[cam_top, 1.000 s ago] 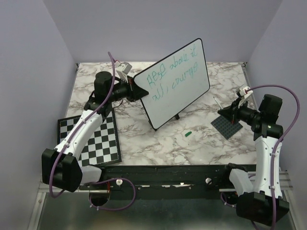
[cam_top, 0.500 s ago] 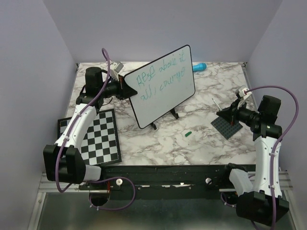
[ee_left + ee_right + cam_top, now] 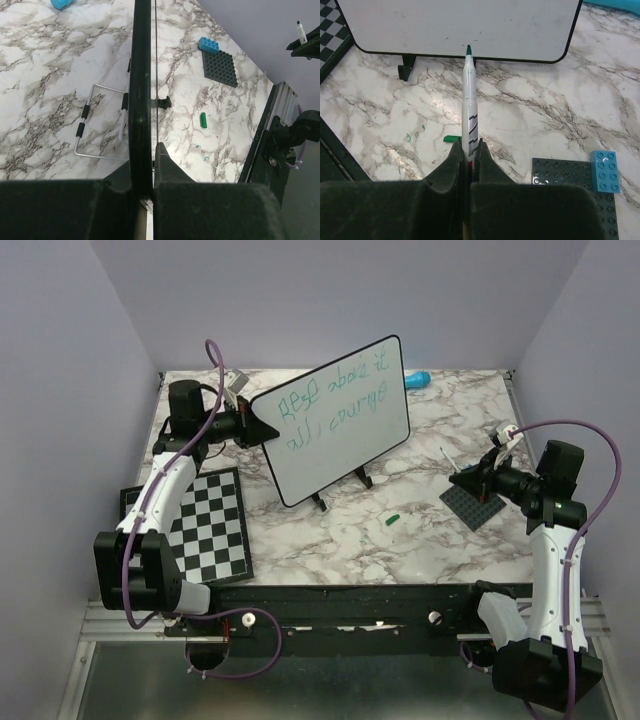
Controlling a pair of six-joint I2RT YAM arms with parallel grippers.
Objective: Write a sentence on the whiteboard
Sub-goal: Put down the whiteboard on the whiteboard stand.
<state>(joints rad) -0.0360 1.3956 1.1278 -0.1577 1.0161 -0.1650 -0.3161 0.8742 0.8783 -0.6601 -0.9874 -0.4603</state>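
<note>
The whiteboard (image 3: 340,425) stands tilted on its black feet at the back middle of the table. The sentence (image 3: 335,400) runs across it in two lines of green scribble. My left gripper (image 3: 262,429) is shut on the board's left edge; in the left wrist view the black rim (image 3: 140,90) runs edge-on between my jaws. My right gripper (image 3: 478,478) is shut on a white marker (image 3: 469,112) with a green tip, held over the table at the right, apart from the board (image 3: 460,25). The marker's green cap (image 3: 392,519) lies on the table.
A checkerboard (image 3: 200,525) lies at the front left. A dark grey stud plate (image 3: 472,506) with a blue brick (image 3: 605,171) sits under my right gripper. A blue object (image 3: 417,379) lies behind the board. A wire stand (image 3: 95,125) lies behind the board.
My left gripper has swung the whiteboard to the left and back and lowered it onto its feet, uncovering the blue object. The right arm has hardly moved.
</note>
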